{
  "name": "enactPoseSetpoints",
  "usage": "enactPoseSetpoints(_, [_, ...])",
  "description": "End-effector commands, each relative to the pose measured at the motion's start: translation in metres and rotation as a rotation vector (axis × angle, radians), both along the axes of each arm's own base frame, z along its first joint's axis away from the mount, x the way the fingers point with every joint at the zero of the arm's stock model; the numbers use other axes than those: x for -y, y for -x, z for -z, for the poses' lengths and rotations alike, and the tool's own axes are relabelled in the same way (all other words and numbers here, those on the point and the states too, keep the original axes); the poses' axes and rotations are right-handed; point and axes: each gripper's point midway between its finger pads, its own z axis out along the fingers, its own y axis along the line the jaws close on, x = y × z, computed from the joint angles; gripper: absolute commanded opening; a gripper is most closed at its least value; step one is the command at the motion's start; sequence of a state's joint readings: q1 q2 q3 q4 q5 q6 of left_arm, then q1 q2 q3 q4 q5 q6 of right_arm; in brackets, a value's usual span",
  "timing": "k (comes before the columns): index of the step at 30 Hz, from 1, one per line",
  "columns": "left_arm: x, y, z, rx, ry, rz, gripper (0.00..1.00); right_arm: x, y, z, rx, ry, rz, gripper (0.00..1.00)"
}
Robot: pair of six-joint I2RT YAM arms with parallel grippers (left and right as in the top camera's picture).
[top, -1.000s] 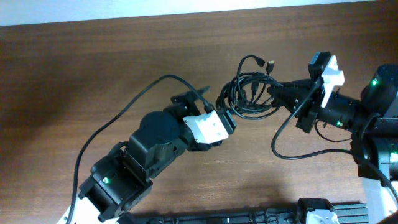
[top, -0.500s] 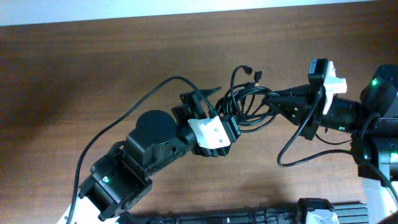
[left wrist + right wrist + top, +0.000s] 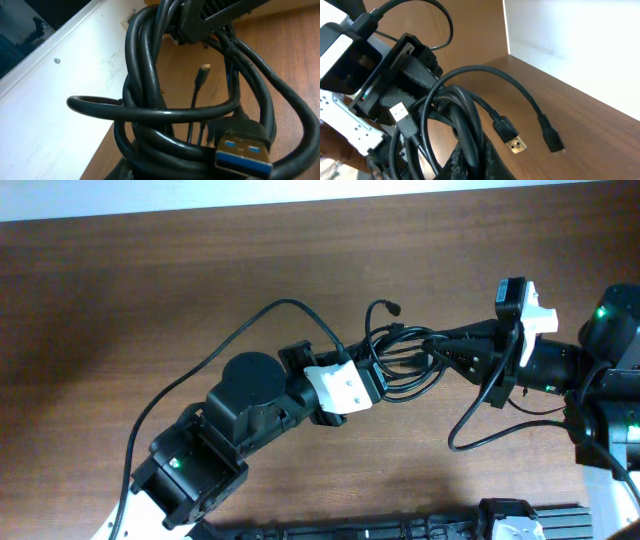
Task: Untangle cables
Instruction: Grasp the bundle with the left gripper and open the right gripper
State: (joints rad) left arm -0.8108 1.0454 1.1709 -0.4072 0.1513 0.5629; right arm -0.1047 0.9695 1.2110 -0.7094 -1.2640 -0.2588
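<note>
The cables (image 3: 402,362) are a bunch of thin black cords held off the brown table (image 3: 150,280) between both grippers. My left gripper (image 3: 368,372) is shut on the bunch's left side. In the left wrist view the loops (image 3: 150,100) fill the frame, with a blue USB plug (image 3: 245,152) low on the right. My right gripper (image 3: 440,350) is shut on the right side; its fingers (image 3: 492,162) pinch several thin cords (image 3: 470,135). A gold USB plug (image 3: 512,142) and a small plug (image 3: 552,141) hang free.
The left arm's thick wire (image 3: 230,340) arcs over the table to its wrist. The right arm's wire (image 3: 475,430) loops below that arm. A white wall (image 3: 300,195) runs along the table's far edge. Dark equipment (image 3: 400,530) lies at the near edge.
My left gripper has gone from open to shut on the bunch. The bunch and its loose top plug have shifted slightly left. The right gripper has stayed about where it was.
</note>
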Motion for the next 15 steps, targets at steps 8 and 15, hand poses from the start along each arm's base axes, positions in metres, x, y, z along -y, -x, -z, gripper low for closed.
enactPoseSetpoints(8, [-0.013, -0.025, -0.006, 0.05, -0.011, -0.151, 0.0, 0.005, -0.006, -0.007, -0.074, -0.015, 0.081, 0.9])
enactPoseSetpoints(15, [-0.033, -0.049, -0.024, -0.028, 0.16, -0.318, 0.0, 0.026, -0.035, 0.007, -0.271, -0.042, 0.325, 0.91])
